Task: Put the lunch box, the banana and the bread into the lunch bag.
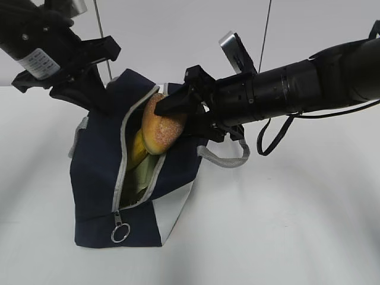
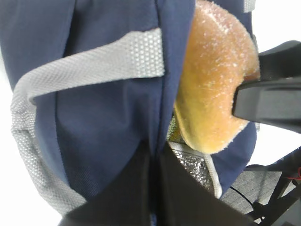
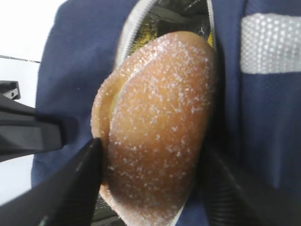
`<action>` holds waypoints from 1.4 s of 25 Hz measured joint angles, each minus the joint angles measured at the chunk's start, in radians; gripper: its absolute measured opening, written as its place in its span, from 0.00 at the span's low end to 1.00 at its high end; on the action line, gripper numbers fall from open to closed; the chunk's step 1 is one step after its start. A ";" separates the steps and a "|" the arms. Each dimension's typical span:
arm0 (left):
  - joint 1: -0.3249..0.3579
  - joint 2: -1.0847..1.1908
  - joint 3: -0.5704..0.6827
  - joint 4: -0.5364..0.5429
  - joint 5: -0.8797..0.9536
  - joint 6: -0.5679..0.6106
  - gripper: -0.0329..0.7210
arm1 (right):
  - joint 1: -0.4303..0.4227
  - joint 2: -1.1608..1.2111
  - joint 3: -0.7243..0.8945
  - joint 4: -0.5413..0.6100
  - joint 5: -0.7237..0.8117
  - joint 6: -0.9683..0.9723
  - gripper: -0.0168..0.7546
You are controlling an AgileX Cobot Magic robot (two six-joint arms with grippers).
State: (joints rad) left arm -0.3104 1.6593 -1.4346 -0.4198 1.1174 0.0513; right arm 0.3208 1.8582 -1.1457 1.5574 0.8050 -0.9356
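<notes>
The navy lunch bag point(image 1: 98, 178) stands on the table with its grey zipper open. My right gripper point(image 1: 172, 116) is opening and letting go of the golden-brown bread point(image 1: 161, 126) in the bag's mouth, half inside. The bread fills the right wrist view point(image 3: 157, 122) between my fingers point(image 3: 70, 183), and shows in the left wrist view point(image 2: 211, 89). The yellow banana point(image 1: 137, 149) and the sage-green lunch box lid point(image 1: 141, 173) lie inside the opening. My left gripper point(image 1: 98, 98) is shut on the bag's upper edge point(image 2: 155, 122), holding it up.
A grey webbing handle point(image 1: 225, 159) hangs under my right arm. The metal ring pull point(image 1: 120, 232) hangs at the zipper's lower end, beside the white corner panel point(image 1: 172, 211). White table lies all around the bag.
</notes>
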 joint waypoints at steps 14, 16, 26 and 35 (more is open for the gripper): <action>0.000 0.000 0.000 -0.001 -0.002 0.000 0.04 | -0.002 0.012 -0.033 -0.004 0.100 -0.022 0.88; 0.000 0.000 0.000 -0.001 -0.002 0.000 0.04 | -0.008 0.012 -0.051 -0.026 0.122 -0.022 0.87; 0.000 0.000 0.000 -0.001 0.006 0.000 0.04 | -0.028 -0.098 -0.098 -0.269 0.136 0.021 0.86; 0.000 0.000 0.000 0.000 0.013 0.000 0.04 | -0.028 -0.130 -0.098 -0.513 0.083 0.221 0.82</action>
State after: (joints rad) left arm -0.3104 1.6593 -1.4346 -0.4200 1.1305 0.0513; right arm 0.2930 1.7279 -1.2438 1.0446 0.8877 -0.7145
